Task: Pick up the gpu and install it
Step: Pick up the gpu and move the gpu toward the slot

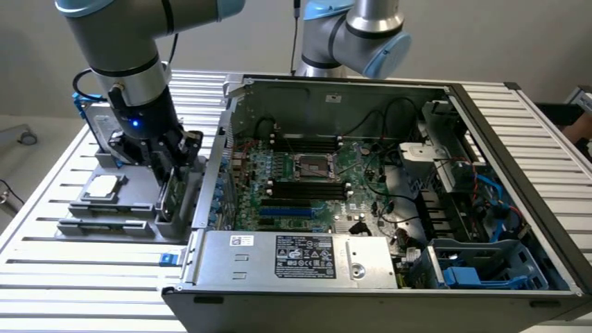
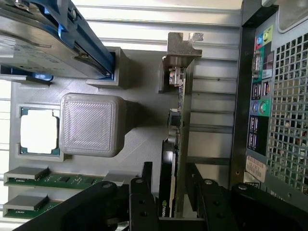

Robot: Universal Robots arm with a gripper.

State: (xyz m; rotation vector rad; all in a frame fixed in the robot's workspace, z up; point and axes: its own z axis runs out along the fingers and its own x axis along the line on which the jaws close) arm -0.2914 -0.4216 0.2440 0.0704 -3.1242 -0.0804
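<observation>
gpu (image 2: 174, 139) stands on edge in a slot of the grey parts fixture (image 2: 91, 125), upright so both faces can be pinched. Claw (image 2: 169, 167) straddles it, released: fingers (image 2: 148, 183) flank the card with a slim gap on each side, no grip. The fixture sits on the table (image 1: 74, 277) just beside the open PC case (image 1: 370, 173), on the exterior view's left. Card not yet installed.

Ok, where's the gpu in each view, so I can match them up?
Exterior view: the gpu stands on edge in the grey holder, under the gripper, beside the case.
Wrist view: the gpu shows edge-on between the gripper's fingers.
Shared landmark: the square silver chip in the holder.
</observation>
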